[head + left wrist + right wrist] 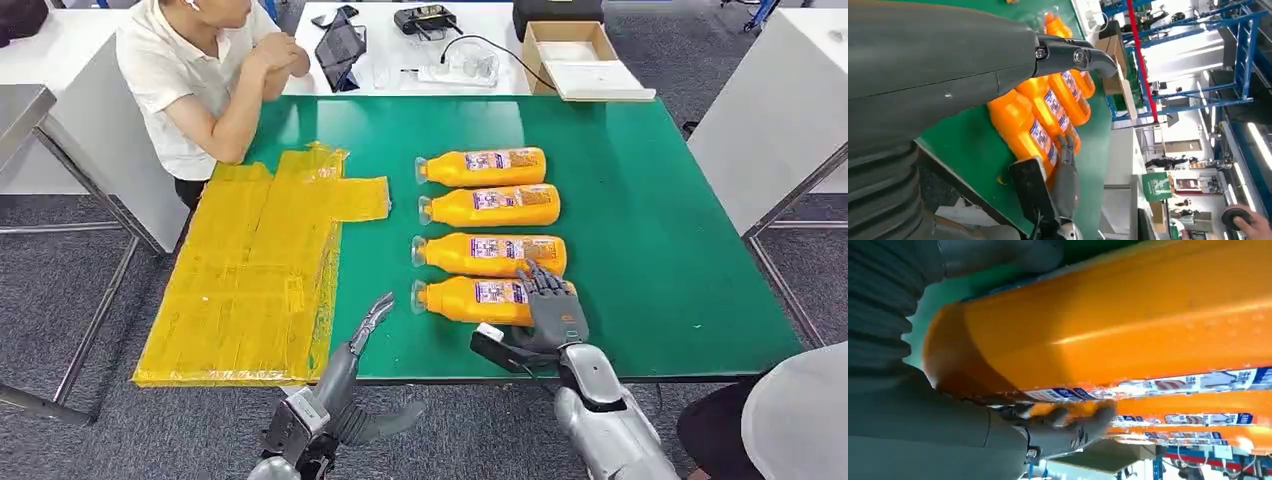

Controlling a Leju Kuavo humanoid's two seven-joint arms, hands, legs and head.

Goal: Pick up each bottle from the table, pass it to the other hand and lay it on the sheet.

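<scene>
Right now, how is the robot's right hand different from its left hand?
The right hand lies over the nearest bottle on the green table, fingers wrapped on it; the left hand hovers beside the yellow sheet, touching nothing. The right reaches farther in; the left stays near the table edge. Both are grey.

Your right hand (553, 305) reaches forward with fingers draped over a bottle (478, 300), while your left hand (372, 322) hovers open, fingers extended.

Four orange bottles (487, 230), clear caps, blue-white labels, lying on sides in column right of yellow sheet (255, 270), caps toward sheet; sheet flat, wrinkled.
</scene>
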